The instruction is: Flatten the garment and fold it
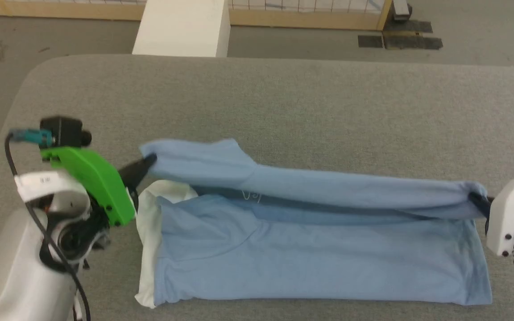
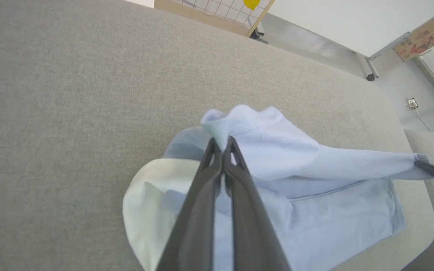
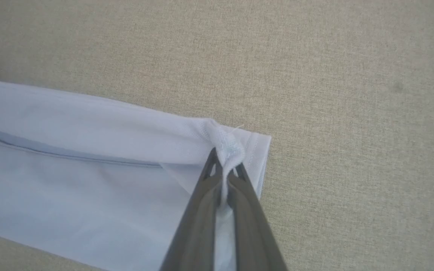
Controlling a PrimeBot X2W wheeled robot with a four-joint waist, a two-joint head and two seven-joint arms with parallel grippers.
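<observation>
The garment, a light blue shirt with a white collar at its left end, lies lengthwise on the grey table. Its far long edge is lifted and stretched taut between both grippers, hanging over the lower layer. My left gripper is shut on the sleeve end at the left. My right gripper is shut on the hem corner at the right. A trace of white script peeks out under the lifted fold.
The padded table has a rounded far-left corner. Beyond it stand a white block and a wooden-framed mesh panel on the floor. Bare grey cloth stretches behind the garment.
</observation>
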